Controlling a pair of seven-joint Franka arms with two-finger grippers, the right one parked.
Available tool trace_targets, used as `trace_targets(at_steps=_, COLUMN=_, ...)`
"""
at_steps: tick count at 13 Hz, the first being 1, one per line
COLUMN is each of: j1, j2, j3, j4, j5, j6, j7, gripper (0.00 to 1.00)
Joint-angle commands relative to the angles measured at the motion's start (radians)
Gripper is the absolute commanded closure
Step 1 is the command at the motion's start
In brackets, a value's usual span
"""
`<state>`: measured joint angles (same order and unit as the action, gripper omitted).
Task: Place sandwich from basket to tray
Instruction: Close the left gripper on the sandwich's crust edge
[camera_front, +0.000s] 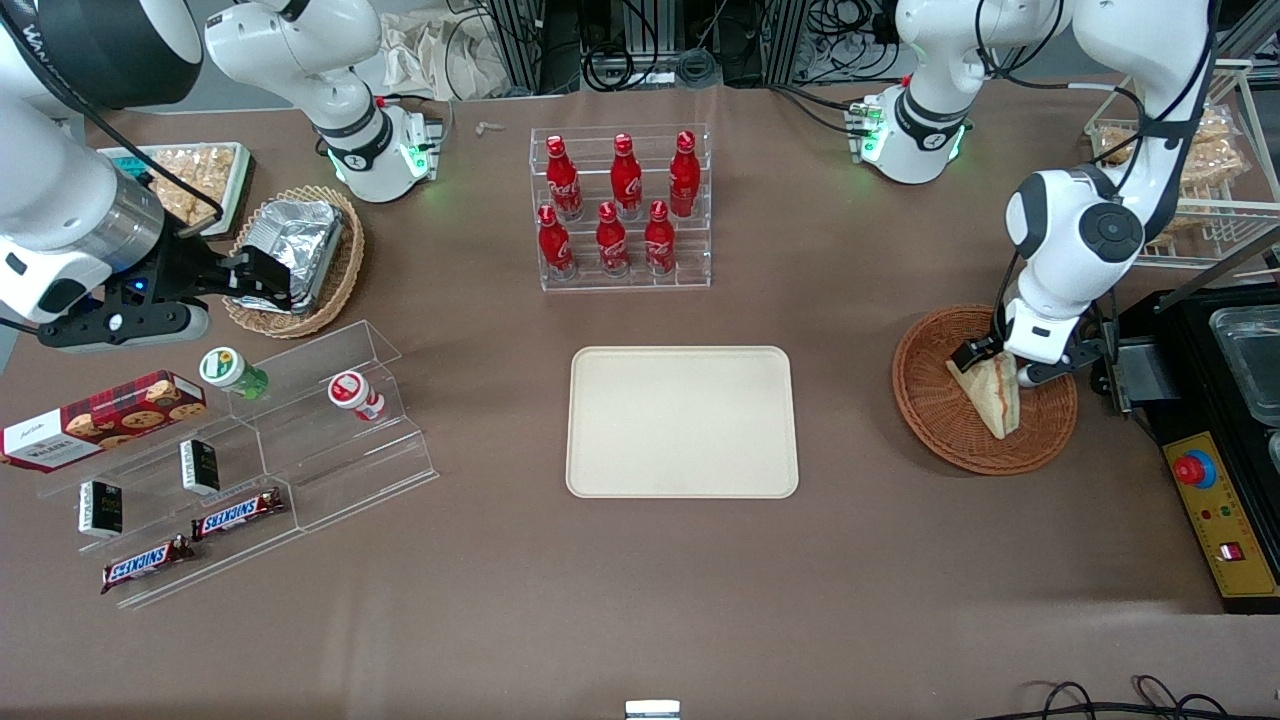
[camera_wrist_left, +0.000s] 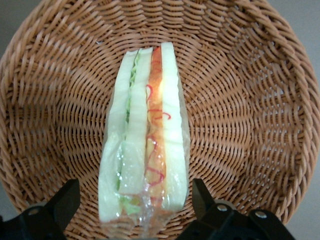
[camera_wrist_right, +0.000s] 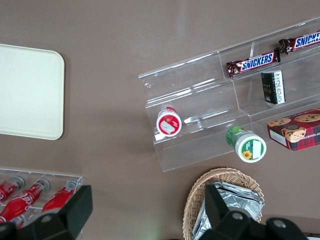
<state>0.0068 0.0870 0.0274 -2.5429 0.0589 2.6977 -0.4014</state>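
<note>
Watching the front view, I see the gripper (camera_front: 995, 362) down inside the basket (camera_front: 930, 400) toward the working arm's end of the table, its fingers spread either side of the sandwich (camera_front: 990, 392), which lies in the basket. The tray (camera_front: 682, 421) sits bare at mid-table, well apart from the basket, with a rack of red bottles (camera_front: 622, 205) farther from the camera. From the left wrist, I look along the sandwich (camera_wrist_left: 145, 145), standing on edge with red and green filling showing, and both fingers (camera_wrist_left: 62, 205) flank it, open wide without touching the wrap. From the right wrist, I see a corner of the tray (camera_wrist_right: 30, 92).
</note>
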Motion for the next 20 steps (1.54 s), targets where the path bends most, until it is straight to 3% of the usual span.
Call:
trace_targets(at_steps=1, j1=0.002, j2=-0.009, j3=0.005, j4=0.001, j5=0.018, j6=0.033, j7=-0.007, gripper=0.00)
trace_targets(at_steps=3, j1=0.005, j2=-0.003, j3=0.005, j4=0.009, j5=0.018, j6=0.039, j7=-0.005, gripper=0.01)
trace_targets(at_steps=5, j1=0.005, j2=0.017, j3=0.005, j4=0.013, j5=0.048, j6=0.056, j7=-0.005, gripper=0.20)
trace_targets(at_steps=6, j1=0.013, j2=0.025, j3=0.006, j4=0.012, j5=0.080, j6=0.068, j7=-0.005, gripper=0.37)
trace_targets(at_steps=8, j1=0.032, j2=0.024, j3=0.006, j4=0.012, j5=0.088, j6=0.073, j7=-0.007, gripper=0.83)
trace_targets(at_steps=9, j1=0.032, j2=0.023, j3=0.006, j4=0.012, j5=0.088, j6=0.073, j7=-0.008, gripper=1.00)
trace_targets(at_steps=13, j1=0.032, j2=0.008, j3=0.005, j4=0.019, j5=0.084, j6=0.073, j7=-0.023, gripper=1.00)
trace_targets(at_steps=16, j1=0.032, j2=-0.071, j3=0.006, j4=0.021, j5=0.084, j6=0.027, j7=-0.013, gripper=1.00)
trace_targets(at_steps=18, j1=0.032, j2=-0.122, j3=0.005, j4=0.071, j5=0.084, j6=-0.103, j7=-0.002, gripper=1.00)
trace_targets(at_steps=20, j1=0.032, j2=-0.148, j3=0.002, j4=0.198, j5=0.078, j6=-0.343, j7=0.047, gripper=1.00)
